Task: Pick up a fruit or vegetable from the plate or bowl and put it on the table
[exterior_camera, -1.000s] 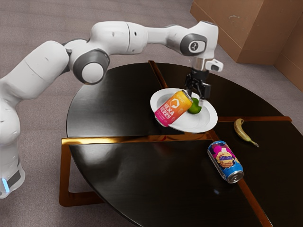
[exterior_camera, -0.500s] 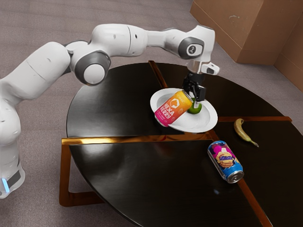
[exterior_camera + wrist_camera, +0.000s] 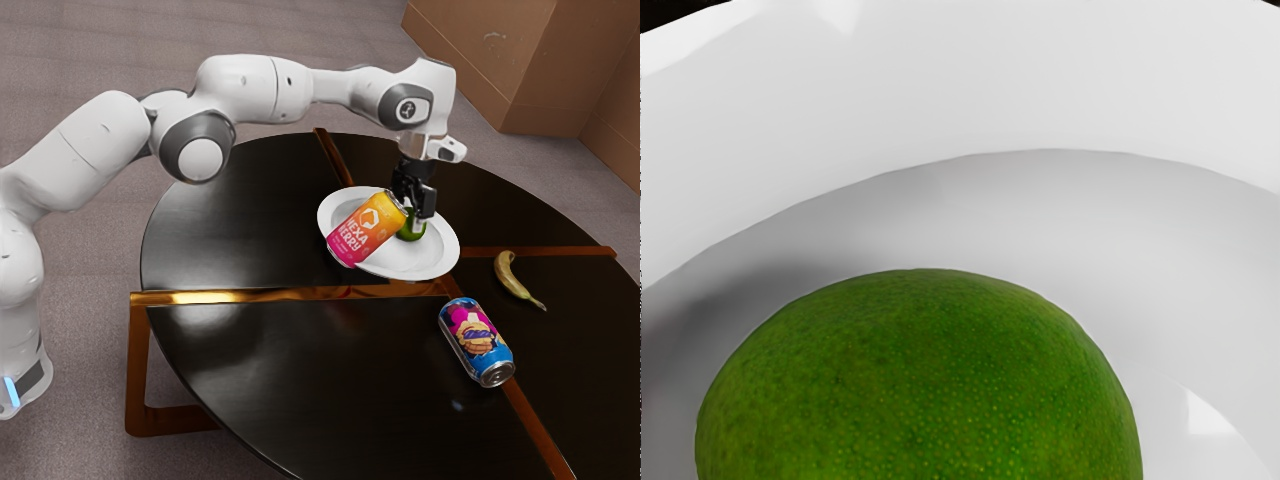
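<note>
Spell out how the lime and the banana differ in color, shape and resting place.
The lime is green; the banana is a dull yellow.
The lime is rounded, while the banana is long and curved.
The lime is in the white dish, whereas the banana lies directly on the dark table.
Both are fruit.

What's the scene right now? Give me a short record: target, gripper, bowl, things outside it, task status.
target: green lime, in the white bowl
gripper: down at the lime; grasp can't be confirmed
also in bowl: orange-and-pink can, tilted, next to the lime
outside bowl: banana and blue-and-pink can, lying on the dark table
status: lime not yet on the table
</note>
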Controlling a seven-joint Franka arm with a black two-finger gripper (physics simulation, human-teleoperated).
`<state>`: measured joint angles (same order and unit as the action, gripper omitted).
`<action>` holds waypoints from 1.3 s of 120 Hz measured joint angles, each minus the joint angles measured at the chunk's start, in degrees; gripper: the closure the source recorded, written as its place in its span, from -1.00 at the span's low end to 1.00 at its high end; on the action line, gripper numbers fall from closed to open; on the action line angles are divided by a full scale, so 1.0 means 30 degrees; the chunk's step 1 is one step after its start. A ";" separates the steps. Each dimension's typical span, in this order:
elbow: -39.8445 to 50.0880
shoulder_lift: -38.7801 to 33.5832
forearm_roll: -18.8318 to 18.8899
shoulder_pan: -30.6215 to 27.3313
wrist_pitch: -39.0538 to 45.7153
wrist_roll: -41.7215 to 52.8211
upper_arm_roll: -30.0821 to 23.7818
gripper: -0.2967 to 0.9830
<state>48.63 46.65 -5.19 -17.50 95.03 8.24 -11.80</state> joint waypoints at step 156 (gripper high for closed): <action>-0.3981 0.0182 0.1679 -0.1815 0.0691 -0.0035 0.0986 -0.09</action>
<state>36.69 47.19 -0.15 -22.95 97.10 8.14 -8.84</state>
